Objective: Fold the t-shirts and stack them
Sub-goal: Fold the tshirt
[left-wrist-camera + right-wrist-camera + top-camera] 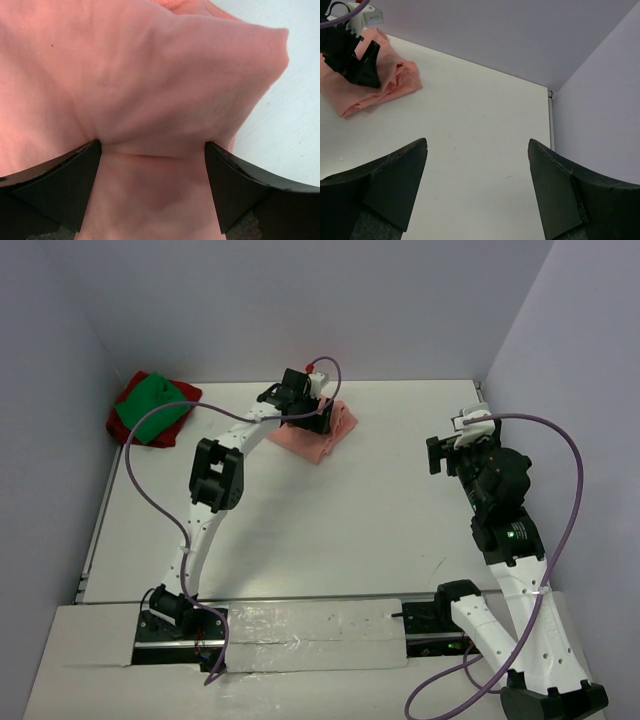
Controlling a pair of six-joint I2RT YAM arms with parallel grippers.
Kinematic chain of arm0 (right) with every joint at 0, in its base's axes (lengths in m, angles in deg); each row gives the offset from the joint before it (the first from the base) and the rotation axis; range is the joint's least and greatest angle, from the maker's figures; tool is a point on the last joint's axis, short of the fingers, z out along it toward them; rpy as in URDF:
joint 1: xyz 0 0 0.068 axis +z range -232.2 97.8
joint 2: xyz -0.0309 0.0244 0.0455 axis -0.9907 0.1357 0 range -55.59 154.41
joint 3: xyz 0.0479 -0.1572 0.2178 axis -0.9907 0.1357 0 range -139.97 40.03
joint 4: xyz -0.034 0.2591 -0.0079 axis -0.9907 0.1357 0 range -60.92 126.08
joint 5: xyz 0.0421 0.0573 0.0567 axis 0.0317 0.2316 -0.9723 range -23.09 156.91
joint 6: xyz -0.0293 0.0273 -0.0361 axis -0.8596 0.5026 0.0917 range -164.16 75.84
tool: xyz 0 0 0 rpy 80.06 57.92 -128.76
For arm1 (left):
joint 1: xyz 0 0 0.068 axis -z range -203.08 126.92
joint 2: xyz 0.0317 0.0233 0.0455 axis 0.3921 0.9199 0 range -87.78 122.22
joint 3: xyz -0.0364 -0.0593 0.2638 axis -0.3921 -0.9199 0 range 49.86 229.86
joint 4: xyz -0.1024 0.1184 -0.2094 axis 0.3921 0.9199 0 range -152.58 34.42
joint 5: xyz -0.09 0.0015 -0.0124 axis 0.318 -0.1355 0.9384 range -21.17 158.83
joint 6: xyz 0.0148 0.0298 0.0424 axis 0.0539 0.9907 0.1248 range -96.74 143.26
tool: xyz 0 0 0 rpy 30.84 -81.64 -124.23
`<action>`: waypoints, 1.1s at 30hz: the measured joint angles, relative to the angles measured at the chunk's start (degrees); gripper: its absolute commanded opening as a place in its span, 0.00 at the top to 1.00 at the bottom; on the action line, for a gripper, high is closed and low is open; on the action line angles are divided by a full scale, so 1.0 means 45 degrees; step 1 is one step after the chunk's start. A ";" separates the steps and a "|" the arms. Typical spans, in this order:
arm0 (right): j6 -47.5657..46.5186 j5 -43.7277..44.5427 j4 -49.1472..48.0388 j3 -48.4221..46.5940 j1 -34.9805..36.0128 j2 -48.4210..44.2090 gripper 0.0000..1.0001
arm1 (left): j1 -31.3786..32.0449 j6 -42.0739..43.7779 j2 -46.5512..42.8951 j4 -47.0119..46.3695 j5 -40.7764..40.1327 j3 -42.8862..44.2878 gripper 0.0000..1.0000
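The pink t-shirt [325,442] lies as a compact, partly folded bundle at the far middle of the table [330,530]. The green t-shirt [148,402] rests on top of the dark red t-shirt [186,393] in the far left corner, well apart from the pink one.

Handling: the cloth is light, soft and limp. It will sag and unfold if lifted by a single layer. Take hold across a folded edge so that all layers are pinched together, and expect little slip on the matte table.

The left gripper [152,145] is on the pink bundle. Its fingers [60,185] stand wide apart and straddle a raised ridge of cloth that bulges between them; no pinch is made yet.

The right gripper [477,142] hangs over bare table on the right, near the side wall. Its fingers [385,185] are spread and hold nothing.
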 measured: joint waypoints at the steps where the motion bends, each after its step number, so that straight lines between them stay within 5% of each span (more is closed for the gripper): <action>1: 0.0000 0.0000 0.0019 0.0000 0.0000 0.0005 0.12 | -0.0019 -0.0039 -0.0107 0.0049 -0.0131 -0.0117 0.04; 22: -0.0049 -0.0340 0.0068 0.0398 -0.0010 -0.0223 0.11 | 0.0850 0.1069 -0.2662 -0.0010 -0.4381 -0.0306 0.01; 33: -0.0049 -0.0398 0.0068 0.0442 -0.0015 -0.0223 0.11 | -0.0209 0.0933 -0.2302 0.0510 -0.3910 0.0894 0.01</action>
